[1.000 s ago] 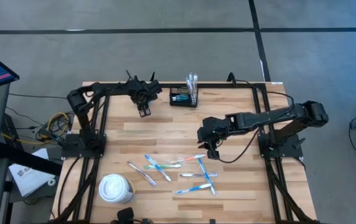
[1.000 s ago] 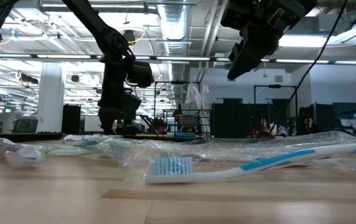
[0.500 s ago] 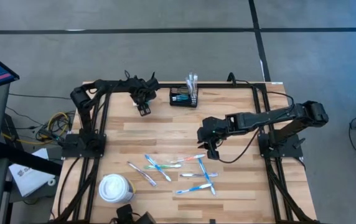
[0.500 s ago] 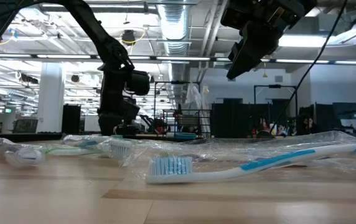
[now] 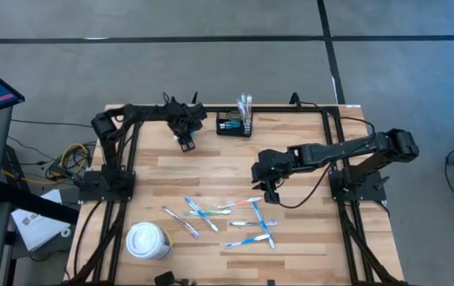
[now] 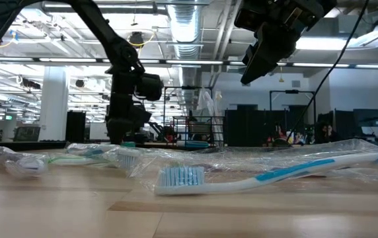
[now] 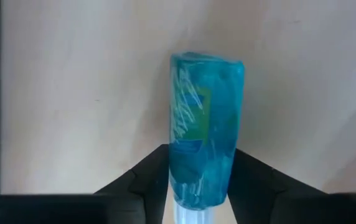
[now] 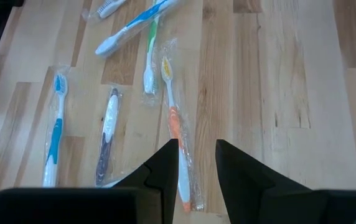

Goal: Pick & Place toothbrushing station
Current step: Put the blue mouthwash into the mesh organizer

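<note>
The toothbrushing station [image 5: 235, 125] is a black wire-mesh box at the table's far edge, with a few things standing in it; it also shows in the low view [image 6: 199, 132]. Left of it, my left gripper [image 5: 186, 143] points down over a teal, plastic-wrapped tube [image 7: 204, 124] that lies on the wood and reaches in between its fingers. My right gripper [image 5: 268, 191] hangs above the table's middle right, open by a narrow gap [image 8: 196, 162] with nothing in it, over an orange toothbrush [image 8: 177, 124]. My left gripper has the tube's end with the white tip [image 7: 200, 186] between its two fingers [image 7: 150, 180], one on each long side. The fingers come from above, pointing steeply down. The tube lies flat on the table, its broad end [image 7: 206, 65] reaching away from the fingers.
Several wrapped toothbrushes [image 5: 227, 216] lie scattered on the near middle of the table. A white lidded tub stands at the near left. Bare wood lies between the station and the toothbrushes. Black frame rails [image 5: 330, 159] run along the table's sides.
My left gripper has turned a little at the wrist and shifted slightly toward the near side while coming down low over the table's far left.
</note>
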